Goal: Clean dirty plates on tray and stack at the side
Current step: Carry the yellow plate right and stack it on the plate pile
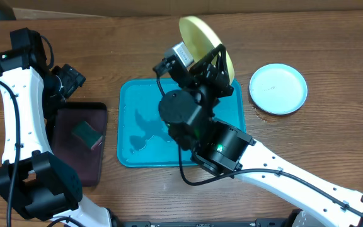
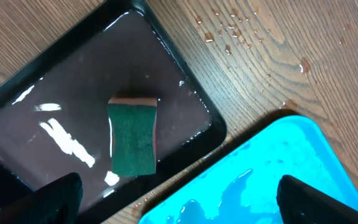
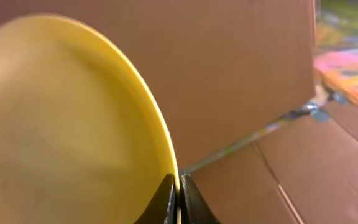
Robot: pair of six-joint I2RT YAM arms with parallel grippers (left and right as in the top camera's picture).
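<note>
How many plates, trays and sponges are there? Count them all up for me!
Plates: 2 seen, a yellow plate and a pale blue-rimmed plate, which may hide another under it
Trays: 2, a teal tray and a dark tray
Sponges: 1, a green sponge
Total: 5

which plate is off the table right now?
The yellow plate: the right gripper pinches its rim and holds it tilted up over the teal tray's far edge. The pale blue-rimmed plate lies flat on the table, right of the tray.
</note>
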